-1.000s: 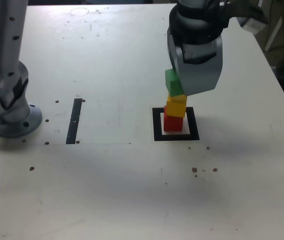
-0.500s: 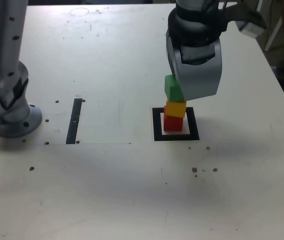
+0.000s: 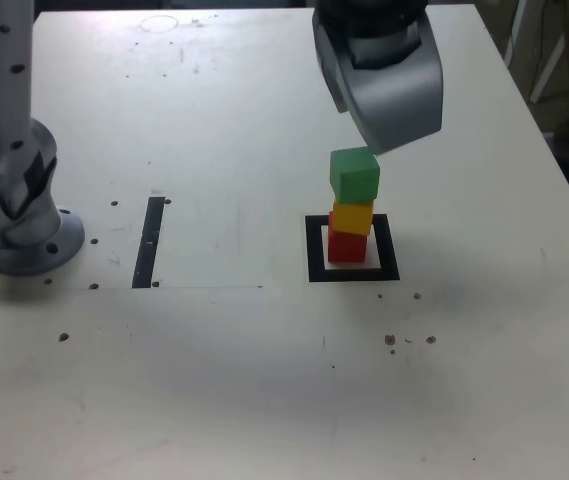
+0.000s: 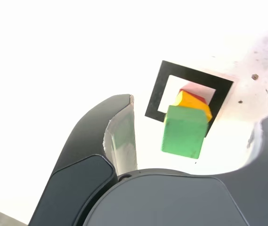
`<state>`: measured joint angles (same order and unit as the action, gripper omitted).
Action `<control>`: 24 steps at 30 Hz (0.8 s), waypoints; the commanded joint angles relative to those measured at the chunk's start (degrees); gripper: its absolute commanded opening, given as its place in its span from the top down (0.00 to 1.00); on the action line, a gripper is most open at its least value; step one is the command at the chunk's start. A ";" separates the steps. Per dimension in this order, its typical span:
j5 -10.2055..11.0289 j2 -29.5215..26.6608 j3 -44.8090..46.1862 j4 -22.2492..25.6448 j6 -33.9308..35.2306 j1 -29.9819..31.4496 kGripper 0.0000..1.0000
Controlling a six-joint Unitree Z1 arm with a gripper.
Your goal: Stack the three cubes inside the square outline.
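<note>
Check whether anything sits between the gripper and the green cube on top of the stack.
Nothing visible does. The open gripper hangs above the green cube, apart from it, with only clear space between.

Red cube [image 4: 193,95] mostly in view; claw [image 3: 396,140] tips seen.

No text, label, brand, number or sign can be read in either view. The worktop [image 3: 224,380] carries only plain black marks, and the three cubes show plain colours without any letters. The pincer's grey shell also has no readable writing on it.
</note>
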<state>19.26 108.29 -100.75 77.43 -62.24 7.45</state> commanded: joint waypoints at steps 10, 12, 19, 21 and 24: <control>-0.57 -5.52 4.55 5.85 19.40 -1.37 0.01; -2.02 -7.18 5.99 6.21 23.55 -1.39 0.01; -7.12 -12.84 13.01 6.99 34.01 -1.77 0.00; -7.48 -14.63 16.34 7.02 37.74 -2.00 0.01; -7.70 -16.53 20.78 6.43 43.13 -2.09 0.01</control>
<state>11.66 92.46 -80.93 84.20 -21.06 5.42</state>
